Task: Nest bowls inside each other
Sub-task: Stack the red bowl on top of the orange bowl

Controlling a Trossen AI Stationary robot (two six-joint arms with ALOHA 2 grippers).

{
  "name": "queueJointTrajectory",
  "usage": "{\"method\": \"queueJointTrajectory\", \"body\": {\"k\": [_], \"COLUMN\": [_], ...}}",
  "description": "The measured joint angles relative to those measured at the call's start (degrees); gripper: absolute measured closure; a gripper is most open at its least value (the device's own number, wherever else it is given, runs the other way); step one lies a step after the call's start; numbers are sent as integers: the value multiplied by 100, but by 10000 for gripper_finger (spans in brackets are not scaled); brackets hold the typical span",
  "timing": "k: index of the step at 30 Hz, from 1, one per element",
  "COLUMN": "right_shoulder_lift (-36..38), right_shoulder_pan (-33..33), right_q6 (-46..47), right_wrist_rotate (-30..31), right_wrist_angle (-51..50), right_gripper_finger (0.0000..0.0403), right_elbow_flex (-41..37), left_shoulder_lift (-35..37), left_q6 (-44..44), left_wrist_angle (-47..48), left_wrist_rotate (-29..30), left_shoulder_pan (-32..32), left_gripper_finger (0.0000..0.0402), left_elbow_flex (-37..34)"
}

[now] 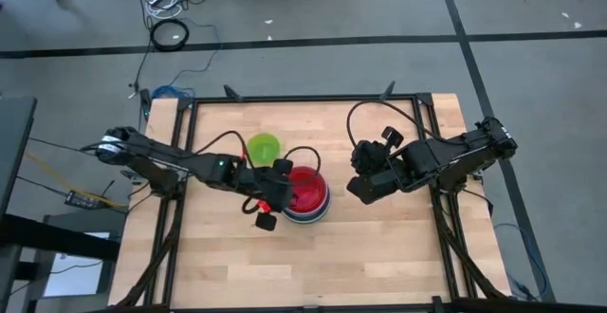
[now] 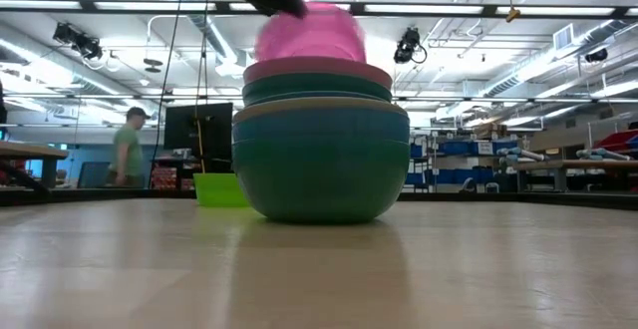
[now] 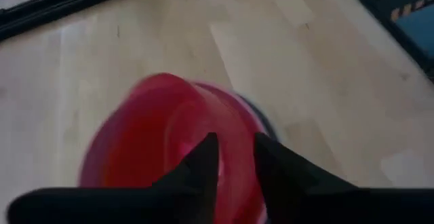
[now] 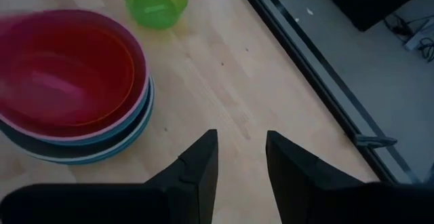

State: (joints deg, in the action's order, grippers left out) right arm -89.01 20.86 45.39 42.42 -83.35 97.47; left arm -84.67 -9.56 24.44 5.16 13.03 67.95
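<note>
Left end effector (image 1: pixel 282 192) is hovering over the near-left rim of the stack of nested bowls (image 1: pixel 305 197), its fingers (image 3: pixel 203 163) standing apart with the pink bowl (image 2: pixel 309 32) blurred just under them, so it looks to be letting that bowl go into the stack (whether it has fully seated I cannot tell). That stack is sitting mid-desk (image 1: pixel 379 247), teal at the bottom, pink on top. Right end effector (image 1: pixel 361 188) is waiting to the stack's right, fingers parted around nothing. One small lime green bowl (image 1: pixel 264 147) is standing alone behind the stack. Next, I judge, comes fetching it and lowering it squarely into the top bowl.
</note>
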Motion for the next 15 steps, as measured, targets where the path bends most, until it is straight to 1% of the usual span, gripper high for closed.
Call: {"method": "queueJointTrajectory", "body": {"k": [3, 6, 7, 9, 12, 14, 15], "right_shoulder_lift": [0, 0, 0, 0, 0, 0, 0], "right_shoulder_pan": [0, 0, 0, 0, 0, 0, 0], "right_q6": [0, 2, 2, 4, 7, 7, 7], "right_wrist_rotate": [-12, -14, -14, -14, -14, -14, -12], "right_wrist_angle": [1, 2, 2, 3, 3, 16, 44], "right_gripper_finger": [291, 291, 291, 291, 291, 291, 291], "right_elbow_flex": [-1, -2, 0, -1, -1, -7, -29], "left_shoulder_lift": [0, -2, 2, 3, 0, 18, 17], "left_q6": [135, 215, 203, 81, 149, 168, 166], "left_wrist_angle": [309, 580, 777, 1535, 2624, 2865, 2710], "left_wrist_rotate": [-43, -37, -34, 8, 303, 315, 236], "left_shoulder_pan": [12, 10, 8, 7, 6, -22, -26], "left_gripper_finger": [279, 268, 267, 265, 265, 264, 264], "left_elbow_flex": [129, 333, 411, 606, 970, 1069, 1072]}}
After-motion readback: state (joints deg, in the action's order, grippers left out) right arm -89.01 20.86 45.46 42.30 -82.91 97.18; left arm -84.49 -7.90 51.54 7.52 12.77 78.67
